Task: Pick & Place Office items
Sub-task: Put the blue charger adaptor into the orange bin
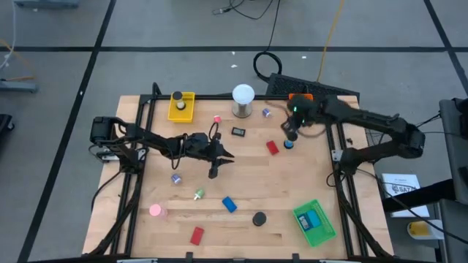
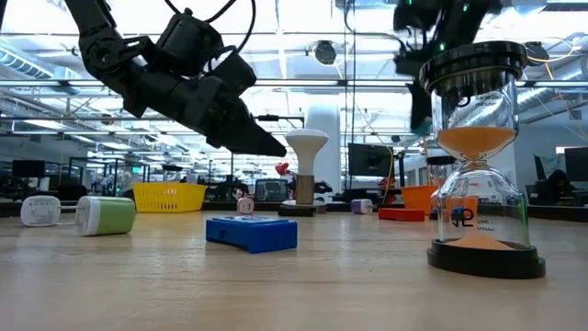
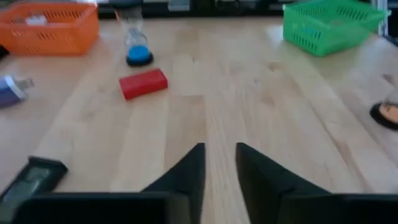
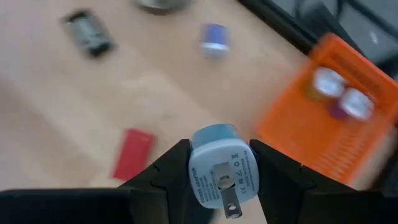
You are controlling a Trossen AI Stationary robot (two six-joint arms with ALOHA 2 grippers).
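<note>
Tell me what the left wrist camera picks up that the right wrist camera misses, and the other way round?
Only the left wrist view shows the green basket, with the left arm's own jaws empty, a narrow gap between them, above bare wood.

Only the right wrist view shows the right arm's jaws closed on a light blue plug adapter, its prongs facing the camera, and a small purple item farther off.

Both show the orange basket, the red flat block and a dark flat item on the wooden table.
</note>
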